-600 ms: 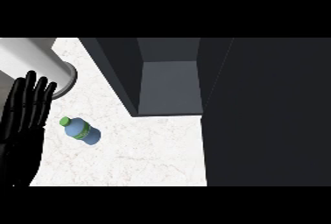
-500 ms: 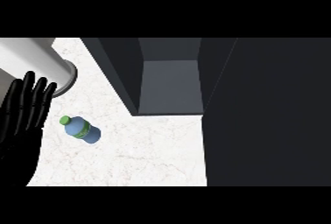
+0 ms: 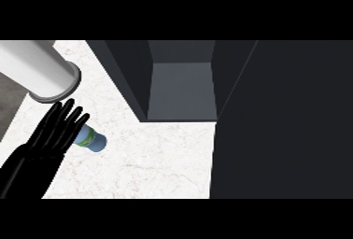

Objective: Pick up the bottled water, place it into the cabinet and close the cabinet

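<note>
The bottled water (image 3: 92,140) stands upright on the white marble counter (image 3: 151,168), blue with a green label. My left hand (image 3: 55,135) comes in from the lower left with its fingers straight. The fingertips lie over the bottle's upper-left end and hide its cap. The hand is open and does not curl round the bottle. The cabinet (image 3: 180,88) stands open at the back, its grey inside bare. My right hand does not show.
The cabinet's dark door (image 3: 283,121) swings out and fills the right side of the view. A large white cylinder (image 3: 38,70) lies at the upper left, close to my left hand's fingertips. The counter's left edge runs beside my forearm.
My left hand has moved right, from beside the bottle to over its cap end. The bottle has barely shifted.
</note>
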You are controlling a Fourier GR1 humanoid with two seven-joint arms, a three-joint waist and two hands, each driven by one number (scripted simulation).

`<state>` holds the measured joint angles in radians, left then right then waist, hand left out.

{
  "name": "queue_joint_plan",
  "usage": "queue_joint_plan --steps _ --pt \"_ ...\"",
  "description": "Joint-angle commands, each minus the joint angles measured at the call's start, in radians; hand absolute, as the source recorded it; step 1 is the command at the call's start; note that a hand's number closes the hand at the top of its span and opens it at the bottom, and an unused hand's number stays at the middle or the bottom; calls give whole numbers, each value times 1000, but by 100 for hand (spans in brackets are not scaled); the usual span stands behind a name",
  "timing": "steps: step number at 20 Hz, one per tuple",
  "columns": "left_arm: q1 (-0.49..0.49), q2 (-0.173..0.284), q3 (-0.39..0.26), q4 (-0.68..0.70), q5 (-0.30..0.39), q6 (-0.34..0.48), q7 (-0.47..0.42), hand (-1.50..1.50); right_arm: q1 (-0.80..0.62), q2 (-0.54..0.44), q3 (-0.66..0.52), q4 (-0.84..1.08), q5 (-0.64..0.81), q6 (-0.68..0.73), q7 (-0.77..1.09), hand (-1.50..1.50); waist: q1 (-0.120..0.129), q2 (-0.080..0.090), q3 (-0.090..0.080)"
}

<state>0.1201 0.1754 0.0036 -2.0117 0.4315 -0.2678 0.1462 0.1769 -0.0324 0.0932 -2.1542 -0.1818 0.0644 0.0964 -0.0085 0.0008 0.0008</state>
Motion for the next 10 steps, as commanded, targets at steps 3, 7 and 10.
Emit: queue_joint_plan --steps 3,7,10 --pt "98 95 94 -50 251 -67 169 -150 121 -22 -29 -84 -174 52 95 -150 9 -3 0" --pt "92 149 204 20 360 -147 176 -150 167 4 8 -51 -135 78 19 -150 9 -2 -1" --pt "101 146 239 70 347 -206 151 -150 196 -13 -22 -122 -177 84 57 -150 7 -2 -1"
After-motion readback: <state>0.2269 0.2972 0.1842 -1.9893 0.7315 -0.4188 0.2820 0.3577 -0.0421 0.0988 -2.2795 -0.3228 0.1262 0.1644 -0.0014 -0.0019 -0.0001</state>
